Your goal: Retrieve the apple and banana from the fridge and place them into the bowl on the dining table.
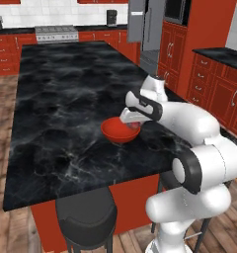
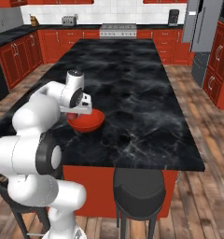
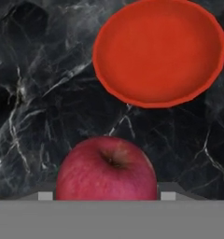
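Left base view first: long dining table (image 1: 66, 99) with the black marbled top taking up the left and centre of the frame, dark stool (image 1: 86, 217) tucked against its near edge at lower centre. Red bowl (image 1: 120, 130) sitting on the table just right of centre, near the front edge, about midway across. White arm (image 1: 189, 148) coming up from the lower right and bending over the bowl, wrist parked right above its right rim. Fridge (image 1: 142, 24) way back at upper centre-right, one grey door swung out.

Right base view: arm (image 2: 39, 140) on the left side, bowl (image 2: 86, 120) just right of the wrist, on the near part of the table (image 2: 132, 93). Another stool (image 2: 138, 191) at bottom centre. Fridge (image 2: 202, 28) in the upper right corner, door hanging open.

Hand view: apple (image 3: 106, 169) at bottom centre, red with the stem dimple facing up, sitting right between the two grey finger tips (image 3: 45, 195) at its left and right edges, so gripper (image 3: 106, 196) looks clamped on the apple. Bowl (image 3: 159, 52) in the upper right, nothing inside, well clear of the apple with marble in between
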